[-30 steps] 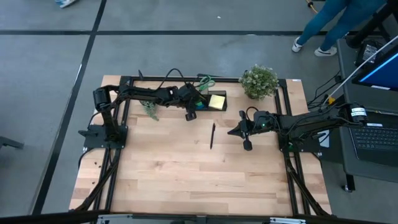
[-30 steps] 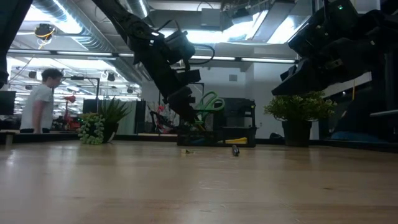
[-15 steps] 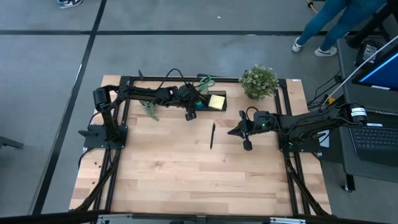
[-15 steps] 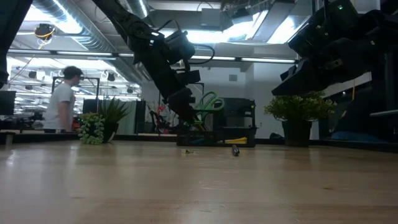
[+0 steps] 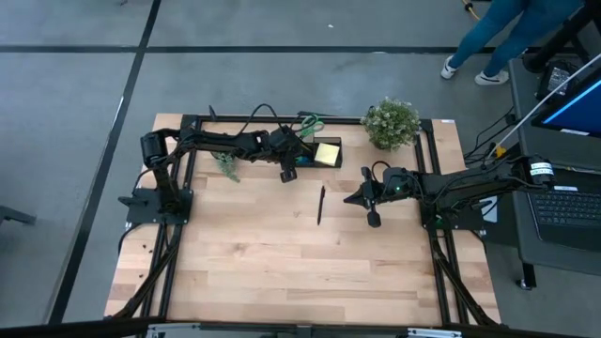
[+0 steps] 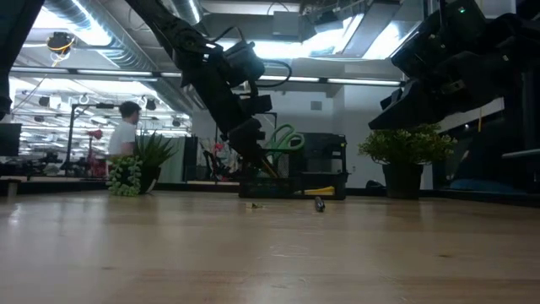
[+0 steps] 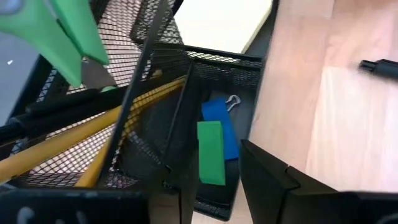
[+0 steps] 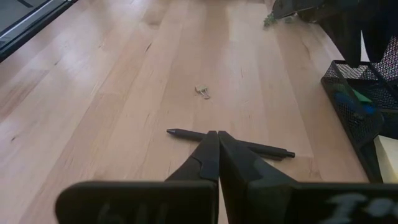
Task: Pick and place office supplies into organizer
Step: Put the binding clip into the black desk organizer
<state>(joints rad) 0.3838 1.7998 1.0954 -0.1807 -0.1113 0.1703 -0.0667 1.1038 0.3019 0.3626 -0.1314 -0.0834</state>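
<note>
Left tool held over the black mesh organizer at the far edge of the counter; right tool clenched above the counter's middle right.

A black pen [image 5: 320,204] is seen lying alone on the wooden counter [image 5: 282,272] near its middle, with a small metal clip [image 8: 202,92] lying apart from it. The right tool [image 8: 218,144] is held near the pen, toward the right edge, its fingers pressed together on nothing. Farther back, the left tool [image 5: 288,173] is poised over the near side of the organizer [image 5: 313,152], its fingers spread and empty. Inside the organizer's low tray a blue binder clip and a green eraser [image 7: 211,153] are seen touching; yellow pencils [image 7: 93,127] and green-handled scissors [image 7: 59,34] are held in the taller section, and a yellow sticky-note pad [image 5: 327,152] is seen beside them. A potted plant [image 5: 392,123] is placed by the far edge.
</note>
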